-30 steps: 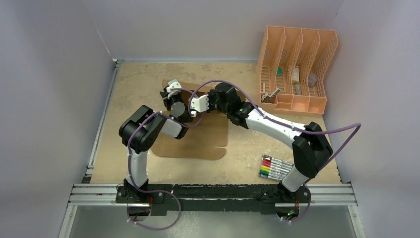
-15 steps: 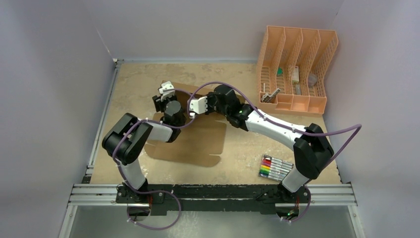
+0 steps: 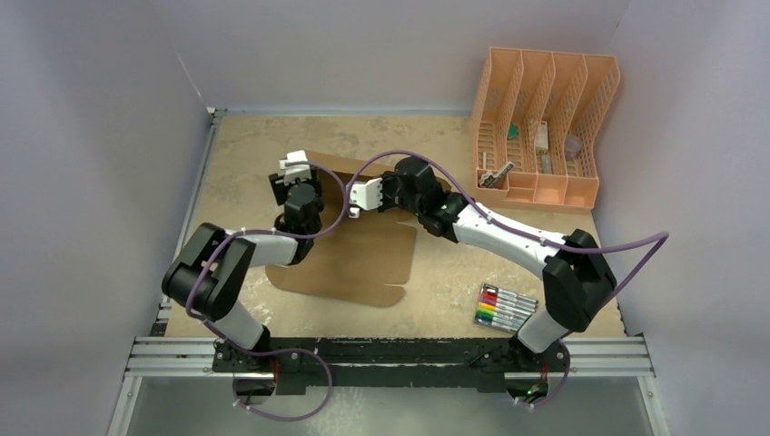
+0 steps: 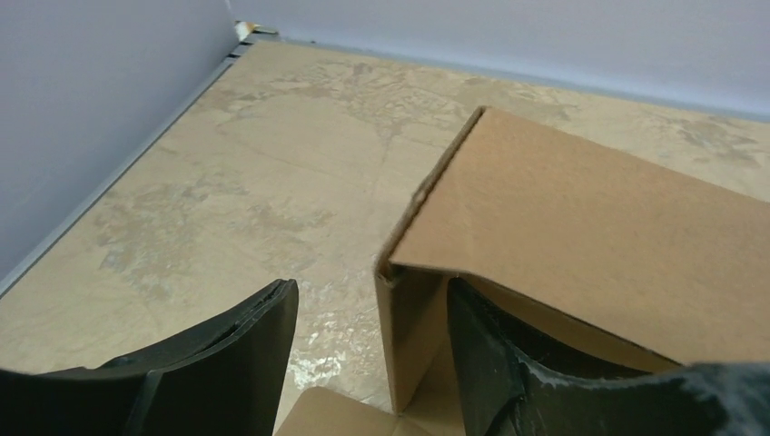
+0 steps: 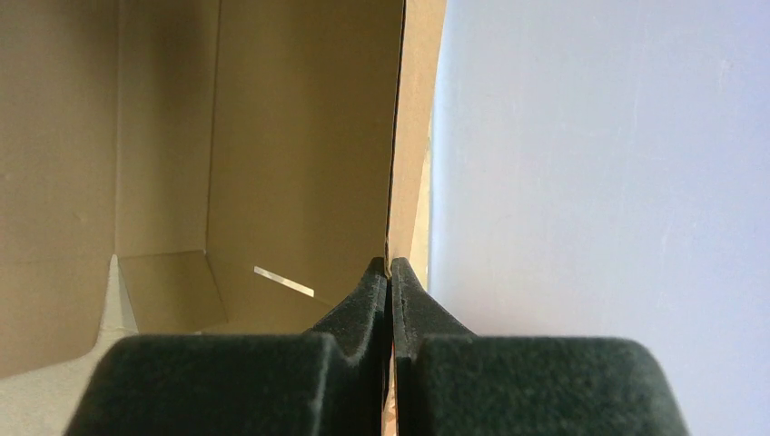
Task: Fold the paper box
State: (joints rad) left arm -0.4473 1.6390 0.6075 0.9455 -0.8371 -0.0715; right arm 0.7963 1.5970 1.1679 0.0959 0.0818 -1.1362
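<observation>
Toward the left edge of the tabletop [image 3: 238, 145], nearer to its far edge than its near one, the left gripper [image 3: 292, 173] hangs at the left end of the paper box [image 3: 368, 259]. In the left wrist view its 2 fingers [image 4: 243, 359] stand well apart, and the upright corner of the paper box [image 4: 590, 204] rises in the gap between them; whether either finger touches the cardboard cannot be told. The box sits around the middle of the tabletop, a little left of centre: 1 broad brown panel lies flat and reaches toward the near edge, while a wall along its far side stands raised. Just right of that corner, the right gripper [image 3: 359, 193] meets the top edge of the raised wall. Its own camera shows the right gripper [image 5: 389, 270] pinched together on the thin edge of the cardboard [image 5: 300, 136], with the brown inner face running off to the left. Farther right, a pack of coloured markers [image 3: 504, 307] lies close to the near edge, and a peach slotted organizer [image 3: 545, 118] stands at the far right corner.
</observation>
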